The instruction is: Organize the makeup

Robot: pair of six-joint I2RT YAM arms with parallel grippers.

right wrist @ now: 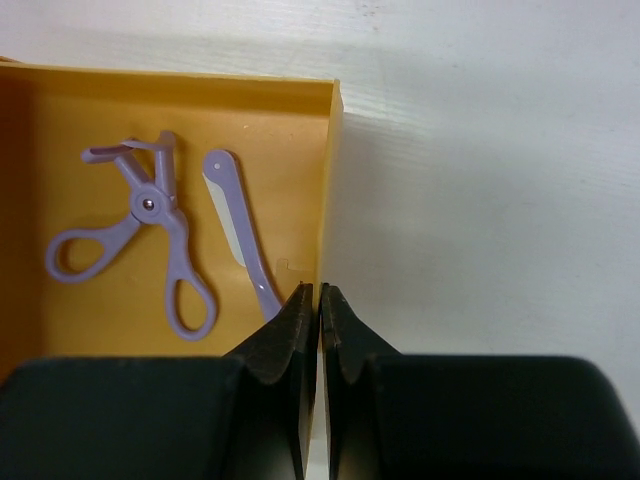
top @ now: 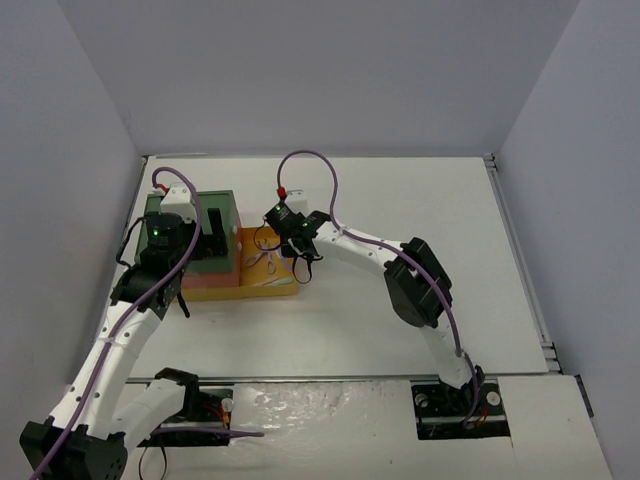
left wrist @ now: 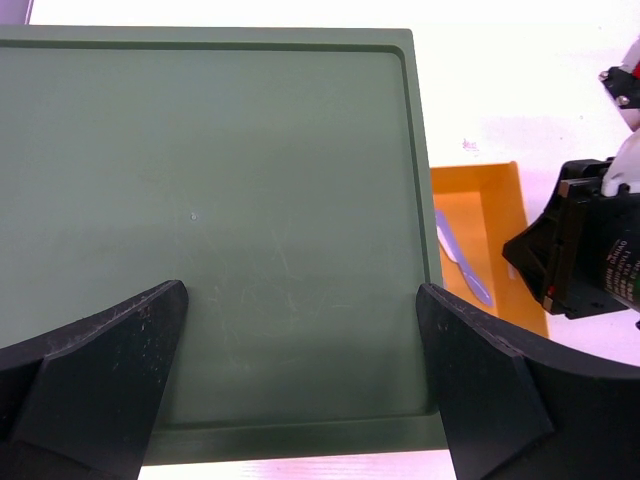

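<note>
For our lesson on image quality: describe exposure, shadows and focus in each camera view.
Top external: even, diffuse light, faint shadows. Left wrist: white table blown out beside the crisp green box top. Right wrist: the yellow drawer shades the table softly; lavender eyelash curler sharp, right gripper close to the lens, dark and featureless.

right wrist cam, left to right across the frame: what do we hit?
lavender scissor-like tool → lavender stick → side wall of the yellow drawer → bare table. The right gripper, at bottom centre, is pinched on that wall.
</note>
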